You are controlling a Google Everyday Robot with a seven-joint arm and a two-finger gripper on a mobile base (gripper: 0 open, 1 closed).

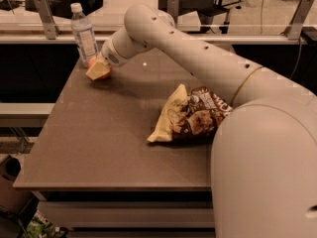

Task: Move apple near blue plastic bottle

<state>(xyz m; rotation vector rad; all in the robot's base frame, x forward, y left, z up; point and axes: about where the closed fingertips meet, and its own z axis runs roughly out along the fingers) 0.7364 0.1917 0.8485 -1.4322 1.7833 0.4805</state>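
The small red-orange apple [91, 62] is at the table's far left corner, mostly covered by my gripper [98, 71]; only orange slivers of it show at the gripper's edges. The gripper is opening around the apple, low over the tabletop. The blue plastic bottle [83, 33], clear with a white cap and a pale label, stands upright just behind and slightly left of the gripper, very close to it. My arm reaches across the table from the right.
A brown and yellow chip bag [190, 115] lies right of the middle of the brown table [99, 148]. A rail with metal posts [45, 16] runs behind the table. My arm's large body [262, 172] fills the lower right.
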